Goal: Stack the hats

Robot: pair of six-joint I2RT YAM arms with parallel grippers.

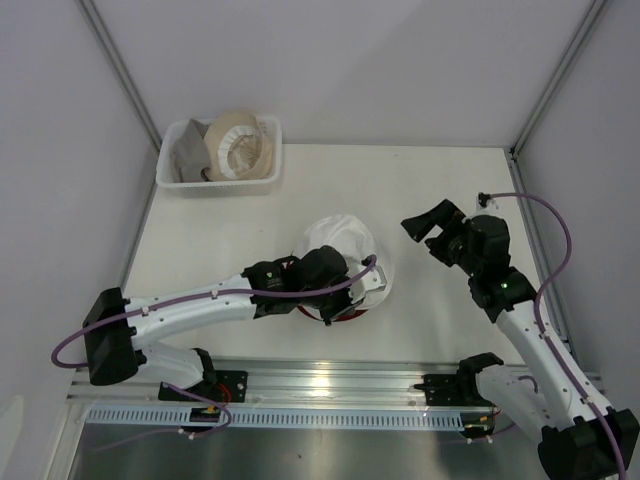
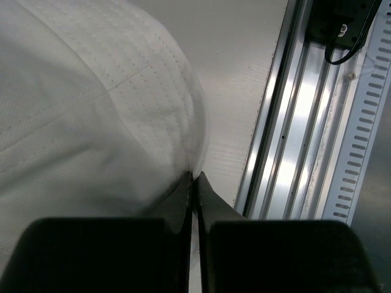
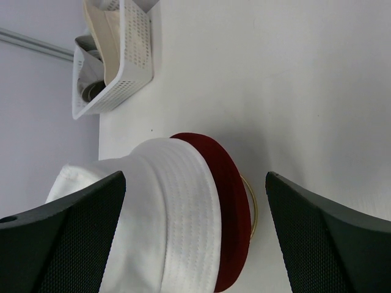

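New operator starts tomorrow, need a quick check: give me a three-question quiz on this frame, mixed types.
1. Fill in: the beige hat and grey hat sit in the white ___.
2. Which lies under the white hat? A grey hat, B dark red hat, C beige hat.
3. True or false: the left jaws are shut on the white hat.
Key: 1 basket; 2 B; 3 true.

The white hat [image 3: 171,207] is lined with stitched rows; a dark red hat [image 3: 231,201], beige hat [image 1: 242,140], grey hat [image 1: 191,150] and white mesh basket [image 1: 225,183] are seen.
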